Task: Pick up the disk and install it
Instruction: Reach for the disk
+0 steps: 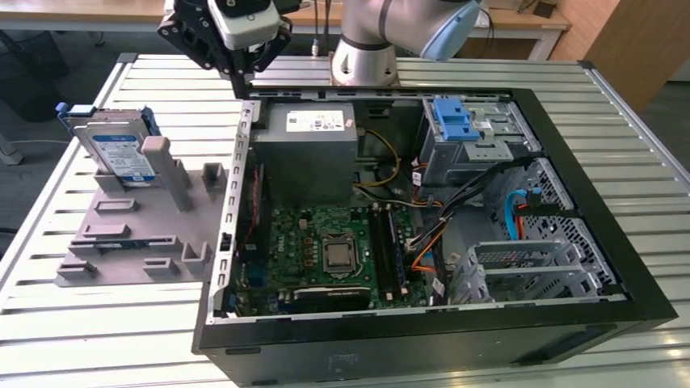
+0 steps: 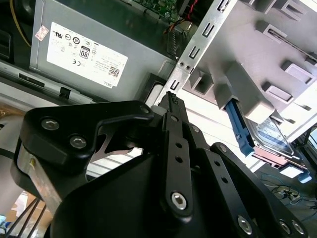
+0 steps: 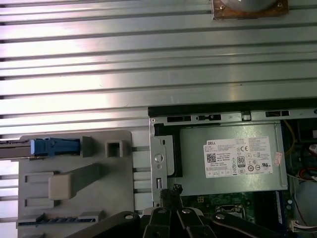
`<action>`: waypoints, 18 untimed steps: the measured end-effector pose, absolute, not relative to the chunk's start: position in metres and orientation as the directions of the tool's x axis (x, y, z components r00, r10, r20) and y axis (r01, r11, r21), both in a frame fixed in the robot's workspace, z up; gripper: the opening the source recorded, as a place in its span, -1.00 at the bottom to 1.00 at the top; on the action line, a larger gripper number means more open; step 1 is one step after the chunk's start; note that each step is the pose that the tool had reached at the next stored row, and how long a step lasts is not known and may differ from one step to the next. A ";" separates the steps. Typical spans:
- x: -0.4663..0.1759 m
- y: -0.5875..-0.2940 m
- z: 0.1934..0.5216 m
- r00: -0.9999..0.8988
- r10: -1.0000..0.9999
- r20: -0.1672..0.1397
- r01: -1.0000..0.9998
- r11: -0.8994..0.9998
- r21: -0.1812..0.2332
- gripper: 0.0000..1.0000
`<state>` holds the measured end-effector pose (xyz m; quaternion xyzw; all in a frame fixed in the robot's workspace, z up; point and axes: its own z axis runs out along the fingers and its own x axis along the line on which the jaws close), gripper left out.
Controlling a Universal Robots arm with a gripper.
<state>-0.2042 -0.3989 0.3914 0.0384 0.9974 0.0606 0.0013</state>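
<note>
The disk [image 1: 113,149], a silver drive with a white-and-blue label in a blue caddy, stands on edge in a grey holder [image 1: 135,222] on the table, at the exterior view's left, outside the computer case. Its blue caddy edge [image 3: 52,147] shows in the first wrist view, and drive and caddy [image 2: 270,135] in the second wrist view. My gripper [image 1: 239,77] hangs above the case's back corner beside the power supply, to the right of the disk and apart from it. Its fingertips [image 2: 171,99] are shut together with nothing between them, also seen at the gripper [image 3: 173,191] over the case wall.
The open computer case [image 1: 603,202] lies on the slatted metal table [image 1: 86,323]. Inside are a grey power supply [image 1: 307,149], a motherboard [image 1: 329,246], cables, and a metal drive bay with a blue latch bracket [image 1: 455,121]. The arm's base [image 1: 361,61] stands behind the case.
</note>
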 end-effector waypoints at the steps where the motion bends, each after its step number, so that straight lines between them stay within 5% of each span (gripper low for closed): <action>1: -0.205 -0.399 0.391 -0.997 0.077 0.002 0.076 0.990 0.121 -0.79; 18: -0.208 -0.399 0.391 -0.997 0.077 0.002 0.076 0.990 0.121 -0.79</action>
